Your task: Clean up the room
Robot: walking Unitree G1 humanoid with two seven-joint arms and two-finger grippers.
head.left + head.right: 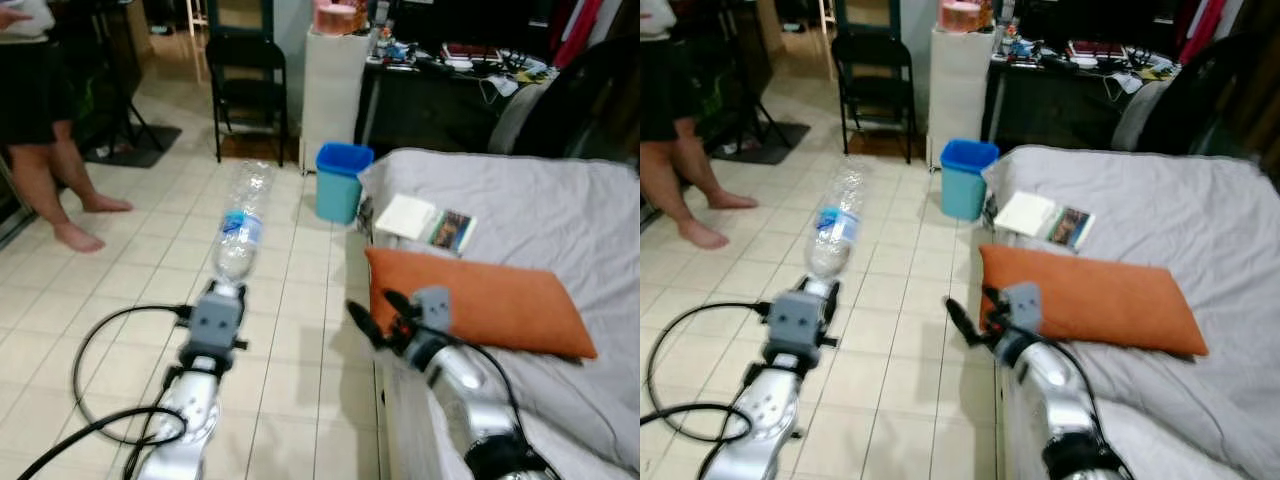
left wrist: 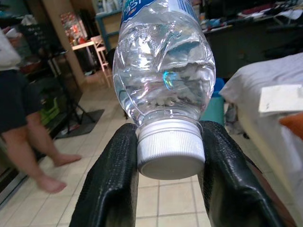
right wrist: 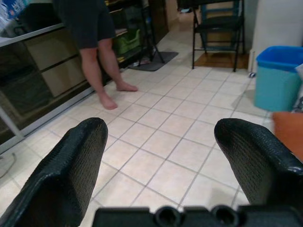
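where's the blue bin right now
The blue bin stands on the tiled floor ahead of the robot, against the far corner of the grey bed and just in front of the white cabinet.

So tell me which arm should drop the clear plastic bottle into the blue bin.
Left. The left gripper already clamps the clear plastic water bottle by its white cap, pointing toward the blue plastic bin. The right gripper is open by the orange pillow.
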